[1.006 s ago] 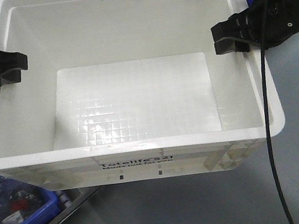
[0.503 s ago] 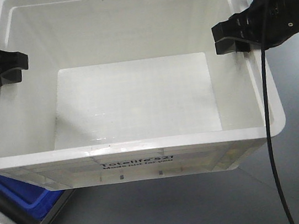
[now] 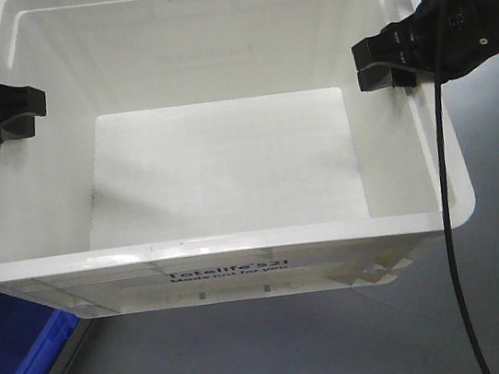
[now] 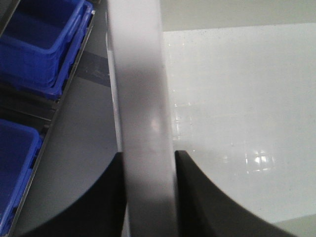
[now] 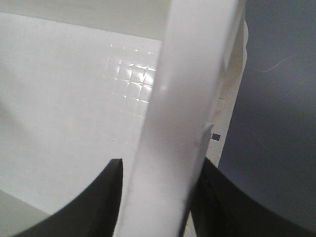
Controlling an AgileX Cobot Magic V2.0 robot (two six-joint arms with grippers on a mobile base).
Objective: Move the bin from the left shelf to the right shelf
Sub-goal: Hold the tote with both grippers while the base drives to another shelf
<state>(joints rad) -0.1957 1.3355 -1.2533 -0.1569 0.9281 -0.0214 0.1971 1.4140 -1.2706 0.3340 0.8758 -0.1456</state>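
Note:
The bin (image 3: 219, 168), a large white tote with black "Totelife 521" print on its near side, fills the front view and is empty. My left gripper (image 3: 11, 107) is shut on its left rim (image 4: 143, 98), one black finger inside and one outside the wall. On the opposite side my right gripper (image 3: 381, 64) is shut on the right rim (image 5: 182, 98) in the same way. The bin is held between both arms above a grey floor.
A blue plastic bin (image 3: 19, 368) on a metal shelf rail shows at the lower left under the tote. More blue bins (image 4: 39, 44) sit on shelving left of the tote. Grey floor (image 3: 346, 341) lies below and to the right.
The blue bin and shelf rail at the lower left have slid leftward and shrunk in view, so the held tote has moved right. Both grips are unchanged.

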